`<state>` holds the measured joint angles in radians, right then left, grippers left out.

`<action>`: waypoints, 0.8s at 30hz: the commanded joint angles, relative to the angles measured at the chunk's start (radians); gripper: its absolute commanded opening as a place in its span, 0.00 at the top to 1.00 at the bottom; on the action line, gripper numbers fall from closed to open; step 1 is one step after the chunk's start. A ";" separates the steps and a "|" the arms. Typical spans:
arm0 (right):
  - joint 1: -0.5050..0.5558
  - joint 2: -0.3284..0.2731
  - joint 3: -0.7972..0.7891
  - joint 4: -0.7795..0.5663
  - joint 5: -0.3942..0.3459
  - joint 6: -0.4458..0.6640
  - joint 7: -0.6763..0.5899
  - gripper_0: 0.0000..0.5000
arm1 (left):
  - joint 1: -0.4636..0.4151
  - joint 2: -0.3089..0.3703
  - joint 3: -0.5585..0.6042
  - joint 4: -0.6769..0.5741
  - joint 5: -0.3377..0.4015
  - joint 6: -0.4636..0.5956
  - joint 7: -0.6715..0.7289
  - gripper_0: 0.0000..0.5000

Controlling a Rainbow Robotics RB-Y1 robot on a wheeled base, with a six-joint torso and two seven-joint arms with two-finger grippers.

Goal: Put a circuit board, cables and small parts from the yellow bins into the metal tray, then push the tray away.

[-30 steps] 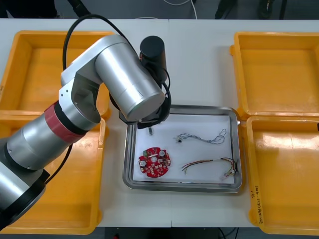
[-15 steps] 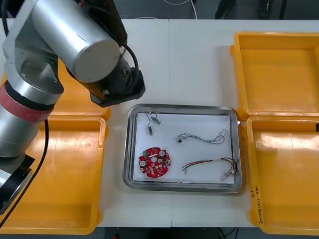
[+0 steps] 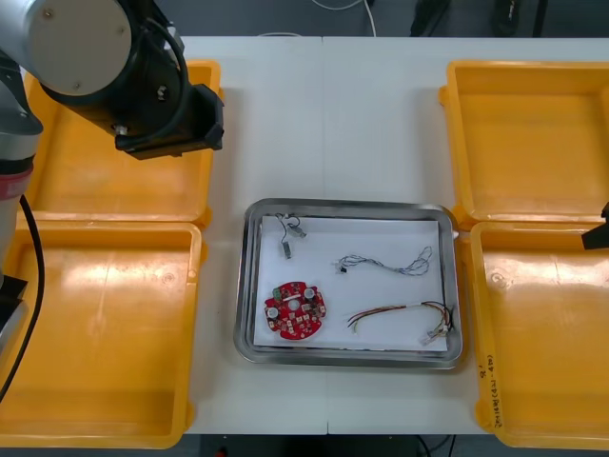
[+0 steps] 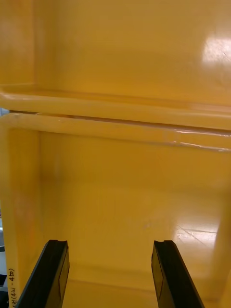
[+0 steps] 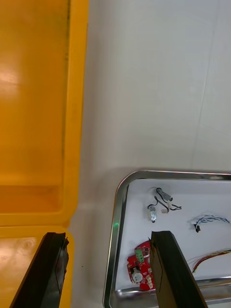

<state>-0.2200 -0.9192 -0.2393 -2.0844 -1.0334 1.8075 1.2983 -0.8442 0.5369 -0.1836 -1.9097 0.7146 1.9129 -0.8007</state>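
The metal tray [image 3: 453, 286], white inside, lies at the middle of the table. In it are a round red circuit board [image 3: 295, 310], a blue and white cable [image 3: 385, 262], a red and yellow cable [image 3: 404, 316], and small metal parts on a black wire [image 3: 288, 233] at its far left corner. My left arm [image 3: 171, 109] hangs over the far left yellow bin [image 3: 95, 181]. The left gripper [image 5: 108, 235] is open and holds nothing, and the tray [image 5: 114, 226] and the board [image 5: 139, 267] show beyond its fingers. My right gripper [image 4: 109, 242] is open above a right-hand bin.
Yellow bins flank the tray: near left [image 3: 95, 343], far right [image 3: 528, 133] and near right [image 3: 542, 333], all bare inside where I see them. Bare white table [image 3: 333, 114] stretches beyond the tray's far rim. A black tip of the right arm [image 3: 599, 233] shows at the right edge.
My left arm has drawn back from over the tray to the far left bin. The small metal parts on the black wire now lie uncovered in the tray.
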 commanded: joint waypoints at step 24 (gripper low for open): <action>-0.529 -0.035 0.867 -0.203 0.004 -0.148 0.059 0.00 | 0.315 0.255 0.309 -0.141 0.147 0.007 -0.338 0.00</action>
<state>-0.6763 -0.9546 0.5379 -2.2599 -1.0335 1.6956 1.2992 -0.5941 0.7338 0.0636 -1.9927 0.8455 1.9141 -1.0315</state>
